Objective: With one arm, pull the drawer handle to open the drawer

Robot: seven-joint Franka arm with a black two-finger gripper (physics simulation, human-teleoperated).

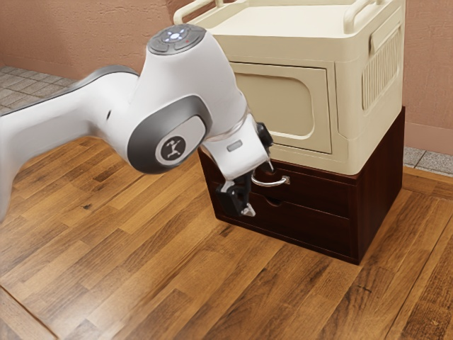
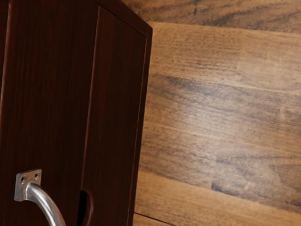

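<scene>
The arm (image 1: 173, 92) reaches in from the exterior view's left, with its hand (image 1: 259, 189) tilted down at the front of the dark chest (image 1: 382, 184); the hand is spread, its two black fingers well apart, one on the upper side of the handle (image 1: 270, 184) and the other lower down; whether either touches the metal cannot be told, but they are not closed on it from both sides.

The handle is a curved silver bar on the front of the upper drawer (image 1: 318, 190); the wrist view shows one of its ends, a small plate with screw holes fixed flat to the wood; that drawer is shut, its front level with the chest's frame.

Below it is the lower drawer (image 1: 311, 224), also shut, with a rounded notch (image 2: 86, 207) in its upper edge; the chest stands upright on the plank surface (image 1: 163, 276); on top of the chest sits a cream cabinet (image 1: 343, 99), with a framed panel (image 1: 320, 106) in its front, slots in its side and raised rails (image 1: 363, 15) along its top.
</scene>
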